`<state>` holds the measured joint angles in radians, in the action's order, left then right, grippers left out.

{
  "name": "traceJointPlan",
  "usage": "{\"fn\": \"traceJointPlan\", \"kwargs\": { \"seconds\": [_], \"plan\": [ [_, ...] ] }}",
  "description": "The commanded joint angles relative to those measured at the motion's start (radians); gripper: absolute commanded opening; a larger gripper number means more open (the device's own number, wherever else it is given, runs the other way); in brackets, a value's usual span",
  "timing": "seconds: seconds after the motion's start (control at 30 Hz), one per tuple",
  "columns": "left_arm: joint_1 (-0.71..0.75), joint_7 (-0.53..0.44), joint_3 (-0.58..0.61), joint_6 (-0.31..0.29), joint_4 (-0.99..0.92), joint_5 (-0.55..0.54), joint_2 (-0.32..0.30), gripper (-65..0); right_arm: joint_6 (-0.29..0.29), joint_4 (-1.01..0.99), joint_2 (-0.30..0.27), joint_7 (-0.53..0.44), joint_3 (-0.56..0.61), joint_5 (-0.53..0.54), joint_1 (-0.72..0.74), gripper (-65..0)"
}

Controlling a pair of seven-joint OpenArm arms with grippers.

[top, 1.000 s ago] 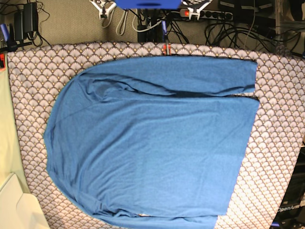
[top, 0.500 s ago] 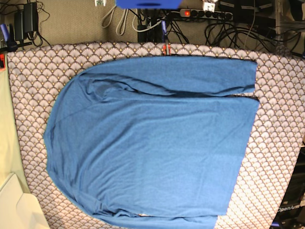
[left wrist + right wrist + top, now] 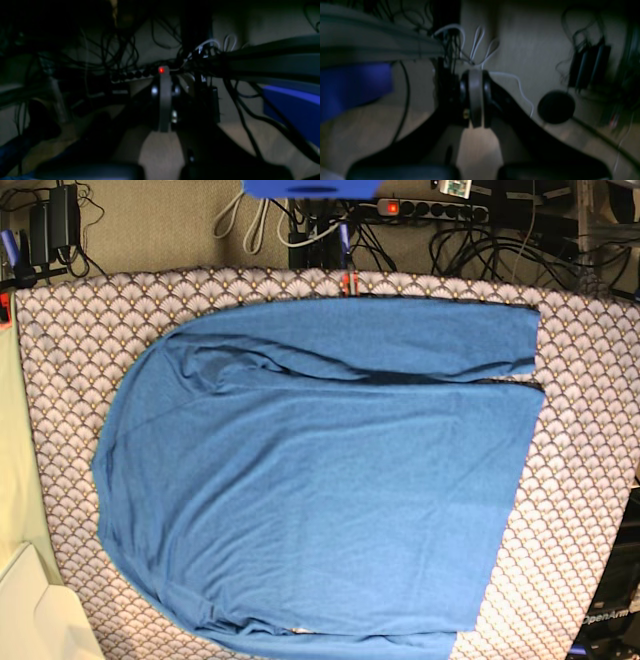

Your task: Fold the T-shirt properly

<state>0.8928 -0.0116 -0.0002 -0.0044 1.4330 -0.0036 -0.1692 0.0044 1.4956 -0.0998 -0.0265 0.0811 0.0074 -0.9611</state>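
The T-shirt (image 3: 320, 480) is spread flat on the table (image 3: 580, 380), which is covered by a scallop-patterned tablecloth (image 3: 60, 350). The garment is laid with its long axis running left to right in the base view: the rounded shoulder end is turned toward that view's left and the straight hem toward its right. 1 sleeve (image 3: 400, 340) is seen folded along the far edge, separated from the body by a dark crease; the near edge is cut off by the bottom of the frame.

Only a small part of the left tool is seen in the base view, at the top edge right of centre. In the left wrist view the left tool (image 3: 165, 100) is shown with its fingers pressed together and nothing between them, pointed at a power strip (image 3: 140, 73) with a red lamp and a tangle of cables. In the right wrist view the right tool (image 3: 476, 98) is likewise closed on nothing, above the floor and white cable loops (image 3: 480, 40).

Both tools are therefore judged to be moving beyond the table's far edge, with the T-shirt lying wholly toward the near side from them. The folded sleeve edge is the nearest part; the hem end would fall to the left arm and the shoulder end to the right arm. No fold of the body is yet made.
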Motion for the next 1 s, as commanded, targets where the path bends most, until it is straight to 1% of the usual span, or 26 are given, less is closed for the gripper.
{"fn": "traceJointPlan", "kwargs": {
  "seconds": [0.0,0.07,0.17,0.37,0.4,0.43,0.57,0.63,0.7,0.73,0.83,0.9,0.97],
  "plan": [
    [0.039,-0.018,-0.002,0.002,0.055,0.003,-0.006,-64.7,0.004,0.058,-0.018,-0.019,-0.002,0.004,-0.04,-65.0],
    [0.079,-0.018,-0.022,0.002,0.145,0.003,-0.006,-64.6,0.004,0.155,-0.027,-0.019,-0.013,0.004,-0.089,-65.0],
    [0.13,-0.02,-0.096,0.002,0.288,0.001,0.01,-64.6,0.004,0.3,-0.025,-0.019,-0.066,0.004,-0.144,-64.7],
    [0.165,-0.017,-0.179,-0.003,0.478,0.001,0.032,-63.7,0.004,0.497,-0.021,-0.016,-0.148,0.004,-0.187,-64.3],
    [0.165,-0.017,-0.185,-0.003,0.5,0.001,0.032,-61.7,0.004,0.512,-0.021,-0.008,-0.155,0.004,-0.186,-63.1],
    [0.164,-0.017,-0.188,-0.003,0.515,0.001,0.032,-58.3,0.004,0.518,-0.021,0.001,-0.159,0.004,-0.178,-60.9],
    [0.153,-0.018,-0.222,-0.003,0.539,0.001,0.032,-35.1,0.006,0.521,-0.021,0.009,-0.166,0.004,-0.124,-47.7],
    [0.133,-0.018,-0.231,-0.003,0.541,0.001,0.032,-28.0,0.007,0.524,-0.021,0.006,-0.166,0.004,-0.111,-43.4],
    [0.11,-0.018,-0.252,-0.004,0.535,0.0,0.032,-24.9,0.007,0.526,-0.021,0.007,-0.165,0.004,-0.085,-40.3],
    [0.095,-0.018,-0.261,-0.006,0.533,-0.012,0.032,-25.2,0.007,0.526,-0.021,0.007,-0.165,0.004,-0.071,-39.2],
    [0.052,-0.017,-0.311,-0.007,0.532,-0.105,0.023,-24.8,0.007,0.523,-0.022,0.009,-0.165,0.004,-0.034,-38.5],
    [0.018,0.023,-0.347,-0.012,0.519,-0.167,0.004,-24.7,0.007,0.523,-0.022,0.01,-0.165,0.004,-0.008,-38.4],
    [-0.033,0.1,-0.369,-0.047,0.504,-0.218,-0.031,-25.0,0.007,0.523,-0.022,0.026,-0.163,0.004,0.018,-38.4]
  ]
}}
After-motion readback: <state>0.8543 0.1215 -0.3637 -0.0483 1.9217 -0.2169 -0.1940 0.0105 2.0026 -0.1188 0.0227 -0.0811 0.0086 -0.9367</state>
